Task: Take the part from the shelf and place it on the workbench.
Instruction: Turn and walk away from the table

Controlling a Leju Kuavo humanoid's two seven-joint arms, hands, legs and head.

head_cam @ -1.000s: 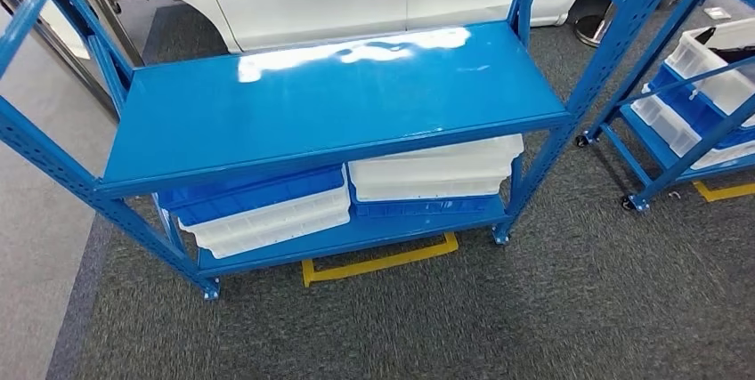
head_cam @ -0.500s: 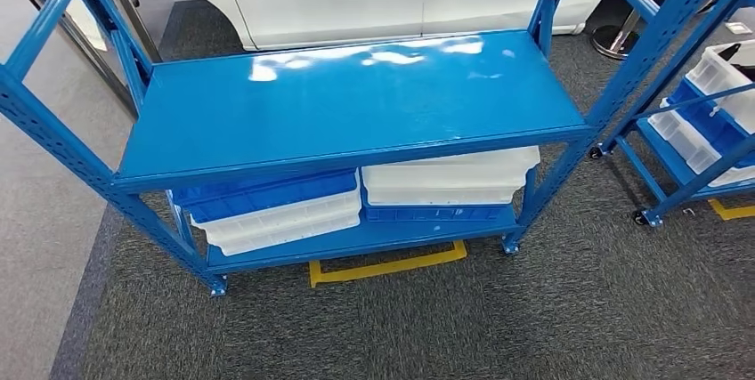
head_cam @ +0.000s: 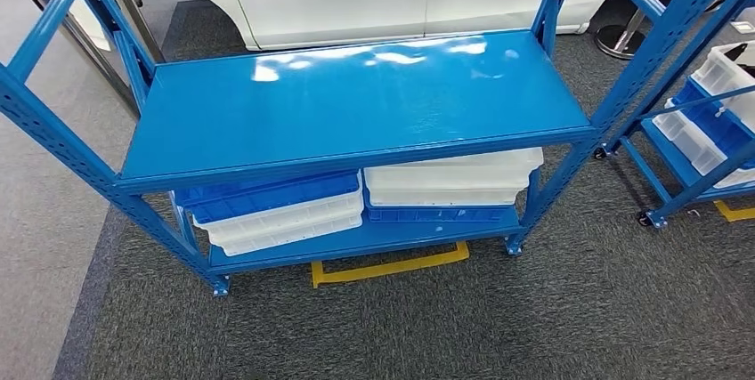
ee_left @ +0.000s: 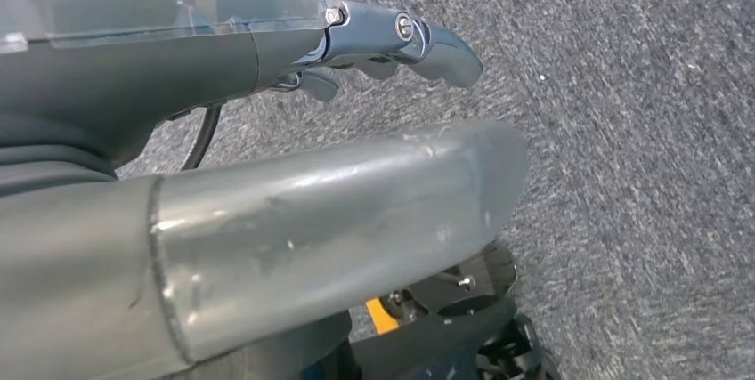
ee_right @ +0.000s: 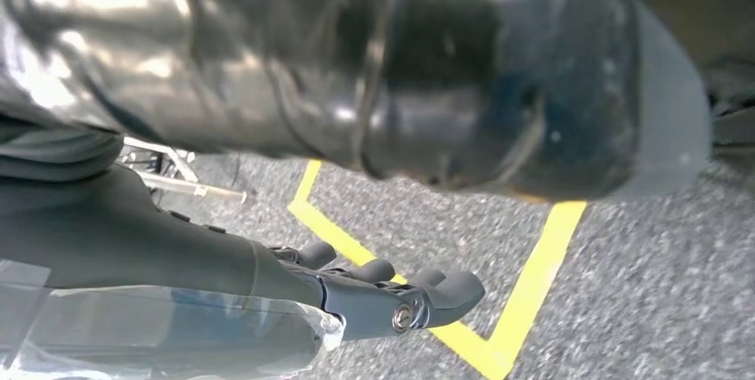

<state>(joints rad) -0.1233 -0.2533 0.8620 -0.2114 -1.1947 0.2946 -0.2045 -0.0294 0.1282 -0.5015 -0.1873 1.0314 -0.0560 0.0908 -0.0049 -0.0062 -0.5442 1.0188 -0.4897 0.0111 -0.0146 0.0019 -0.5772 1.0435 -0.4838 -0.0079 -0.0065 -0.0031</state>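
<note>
Part: none identifiable; the shelf's (head_cam: 356, 104) blue top deck shows bare, and the stacked trays (head_cam: 276, 211) below may hold it — contents hidden. Left hand (ee_left: 356, 51) and right hand (ee_right: 383, 295): hanging over carpet, fingers loosely extended, holding nothing — neither plainly nearer the shelf.

the left hand (ee_left: 267, 131) has a thick glossy grey thumb, dark fingers with a silver screw, a clear cover; the right hand (ee_right: 294, 246) looks alike.
</note>
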